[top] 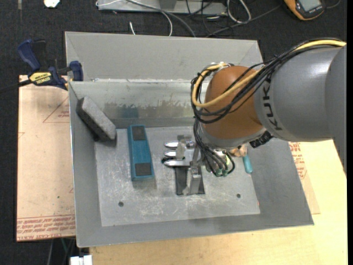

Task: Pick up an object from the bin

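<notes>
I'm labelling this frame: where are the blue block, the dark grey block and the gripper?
blue block [140, 152]: camera view, its top face.
dark grey block [96, 120]: camera view, its top face.
gripper [167, 153]: camera view, between fingertips.

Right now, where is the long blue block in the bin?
In the camera view, the blue block lies flat on the bin floor left of centre, between the dark grey block by the left wall and the gripper on its right.
</notes>
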